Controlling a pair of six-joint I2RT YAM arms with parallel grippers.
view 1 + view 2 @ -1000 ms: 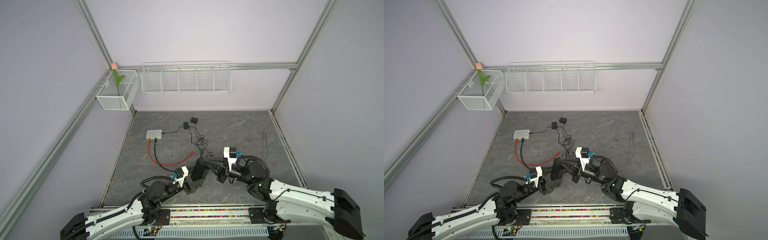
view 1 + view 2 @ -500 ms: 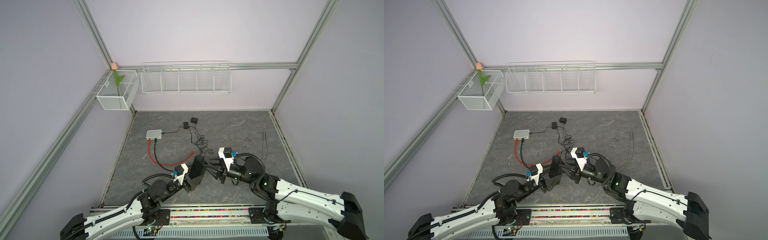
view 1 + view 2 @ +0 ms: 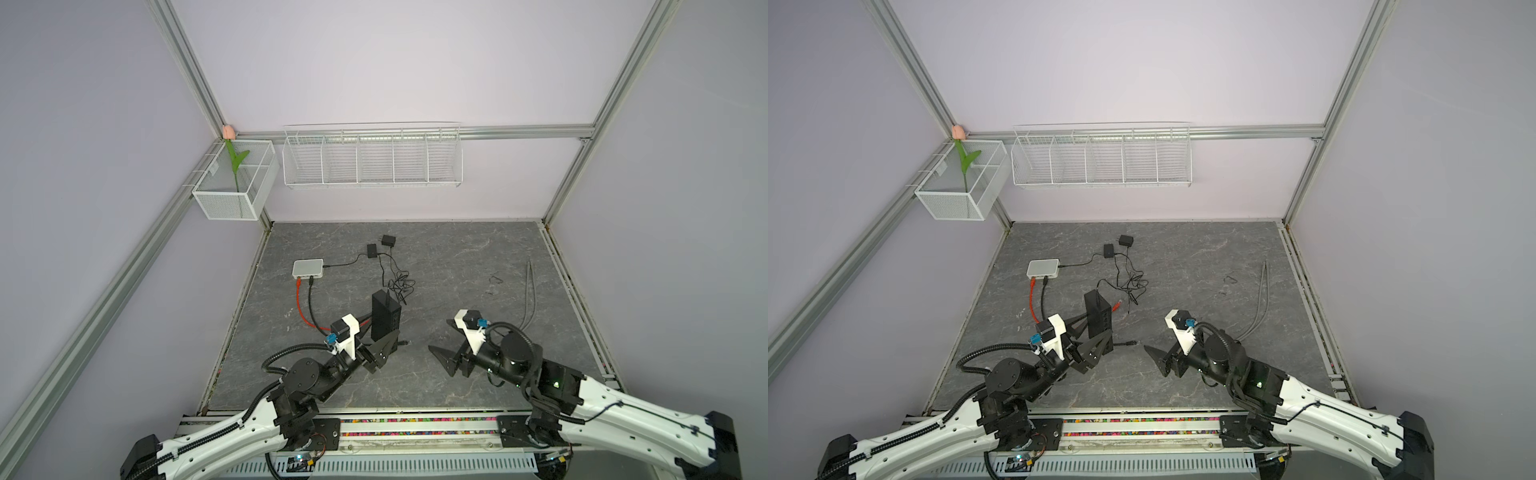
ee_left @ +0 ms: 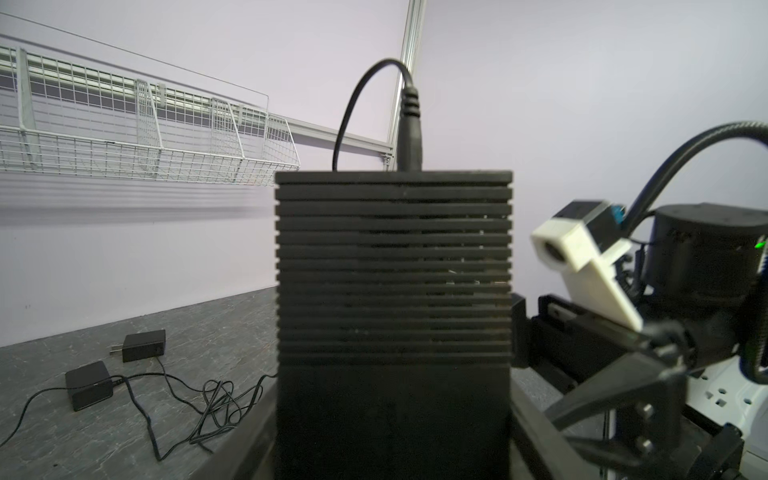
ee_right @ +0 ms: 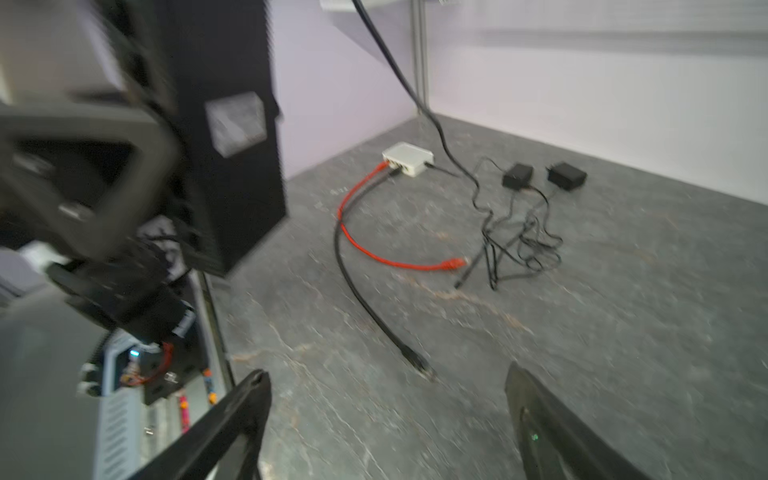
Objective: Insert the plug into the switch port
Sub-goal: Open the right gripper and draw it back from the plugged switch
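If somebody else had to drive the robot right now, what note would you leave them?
Left gripper: shut on the tall black ribbed switch box, held upright.
Right gripper: open, empty.
Black cable's plug: loose on the grey marbled table, between the grippers.
Done: switch box gripped.
Left: grasp the plug, push it into the switch box.

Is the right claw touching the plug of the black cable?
Apart. The right wrist view shows the right claw open, with bare table between each finger and the black cable plug.
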